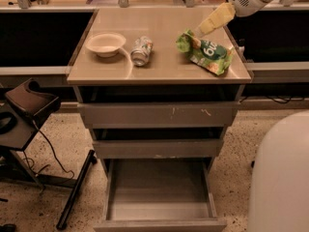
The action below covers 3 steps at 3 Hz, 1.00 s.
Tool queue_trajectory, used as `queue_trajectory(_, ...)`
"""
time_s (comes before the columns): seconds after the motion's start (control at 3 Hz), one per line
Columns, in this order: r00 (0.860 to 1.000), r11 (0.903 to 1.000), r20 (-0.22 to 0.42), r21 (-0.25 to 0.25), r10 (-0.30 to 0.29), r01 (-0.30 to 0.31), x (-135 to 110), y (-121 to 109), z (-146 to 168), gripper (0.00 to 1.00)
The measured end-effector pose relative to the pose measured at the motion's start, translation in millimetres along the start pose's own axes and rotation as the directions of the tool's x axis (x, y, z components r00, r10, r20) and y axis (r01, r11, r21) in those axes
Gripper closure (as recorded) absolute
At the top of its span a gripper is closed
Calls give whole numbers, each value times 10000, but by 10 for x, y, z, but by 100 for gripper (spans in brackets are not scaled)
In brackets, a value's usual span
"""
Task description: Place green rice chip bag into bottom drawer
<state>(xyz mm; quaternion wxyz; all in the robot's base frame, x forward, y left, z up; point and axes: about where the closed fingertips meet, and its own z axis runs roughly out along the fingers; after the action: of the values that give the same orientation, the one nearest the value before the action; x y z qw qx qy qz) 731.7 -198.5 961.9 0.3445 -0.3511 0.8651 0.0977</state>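
Camera view: front of a three-drawer cabinet, with one robot arm entering from 2 o'clock.
Green rice chip bag (208, 56): lies flat on the worktop (164, 69), toward its 4 o'clock corner. Its long axis runs from 10 o'clock to 4 o'clock.
Pincer (208, 26): hangs by the bag's 11 o'clock end. Whether it is released or clenched cannot be told, nor whether it touches the foil.
Key relation: the bag's middle lies at 6 o'clock from the pincer, near. A short descent probably suffices.
Bottom drawer (159, 197): pulled open at the cabinet's 6 o'clock.
Bystanders: bowl (105, 43) and drink can (141, 50), at 9 o'clock from the bag.
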Motion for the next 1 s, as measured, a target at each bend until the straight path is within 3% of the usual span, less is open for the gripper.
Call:
queue_trajectory(0.33,9998,9999,-66,-64,-160,160,-103,182,300,0)
queue_trajectory(0.67,9996,9980,-280,625,-19,37,-207,246,596,0)
queue_trajectory(1.0,9954,9861,-876,1645,385,-236,-202,187,940,0)
